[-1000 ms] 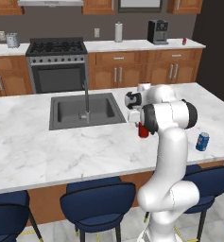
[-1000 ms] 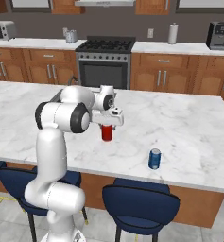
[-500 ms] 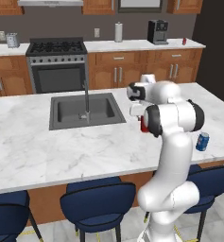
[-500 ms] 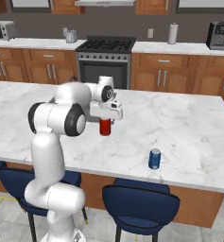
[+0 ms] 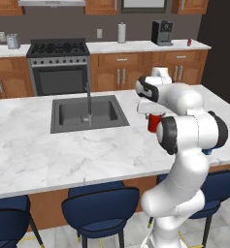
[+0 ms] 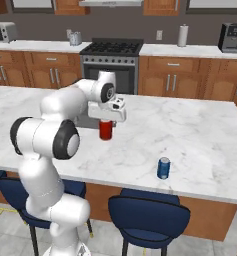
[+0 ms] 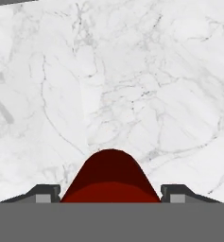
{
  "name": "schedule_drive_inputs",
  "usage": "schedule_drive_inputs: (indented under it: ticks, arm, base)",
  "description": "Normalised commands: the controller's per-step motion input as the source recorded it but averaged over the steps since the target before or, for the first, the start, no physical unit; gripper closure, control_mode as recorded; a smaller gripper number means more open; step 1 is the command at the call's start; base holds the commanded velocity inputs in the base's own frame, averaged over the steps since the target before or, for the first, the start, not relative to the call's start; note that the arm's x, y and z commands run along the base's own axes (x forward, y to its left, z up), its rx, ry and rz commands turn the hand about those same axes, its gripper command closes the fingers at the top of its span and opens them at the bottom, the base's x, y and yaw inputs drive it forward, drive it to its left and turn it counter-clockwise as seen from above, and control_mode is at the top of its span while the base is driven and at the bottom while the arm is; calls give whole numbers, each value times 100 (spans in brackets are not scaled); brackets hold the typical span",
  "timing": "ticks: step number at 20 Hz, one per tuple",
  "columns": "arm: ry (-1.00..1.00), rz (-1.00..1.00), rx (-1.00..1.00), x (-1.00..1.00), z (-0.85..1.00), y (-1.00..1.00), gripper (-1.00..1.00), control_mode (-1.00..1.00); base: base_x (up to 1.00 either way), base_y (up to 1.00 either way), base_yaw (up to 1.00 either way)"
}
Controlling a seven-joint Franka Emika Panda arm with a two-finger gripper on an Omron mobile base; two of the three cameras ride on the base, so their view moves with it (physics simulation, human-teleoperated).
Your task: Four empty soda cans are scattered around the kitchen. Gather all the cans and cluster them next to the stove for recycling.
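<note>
My gripper [image 5: 154,115] is shut on a red soda can [image 5: 154,124] and holds it upright a little above the marble island [image 5: 48,145], to the right of the sink. From the right base view the can [image 6: 106,130] hangs under the gripper [image 6: 106,121]. In the hand view the can's top [image 7: 111,177] bulges up between the two fingertips [image 7: 47,193], with bare marble beyond. The stove [image 5: 58,48] stands at the back wall across the aisle, seen from the right too [image 6: 112,47]. Another small red can [image 5: 188,42] stands on the far right of the back counter.
A grey sink basin [image 5: 87,114] with a faucet is set into the island left of the gripper. A blue can [image 6: 163,168] stands near the island's front edge. A paper towel roll [image 5: 122,32] and a coffee machine [image 5: 161,32] stand on the back counter. Blue stools [image 5: 102,206] line the island's near side.
The arm has lifted the red can and carried it a short way toward the island's near side. The grip has stayed the same and the base has not moved.
</note>
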Motion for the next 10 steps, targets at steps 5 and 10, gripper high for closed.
schedule_drive_inputs:
  ticks: [5, 10]
  arm:
    - [0, 0, 0, -73, 55, 2, 100, -100]
    - [2, 2, 1, -79, 19, 6, 100, -100]
  base:
    - [0, 0, 0]
    - [0, 0, 0]
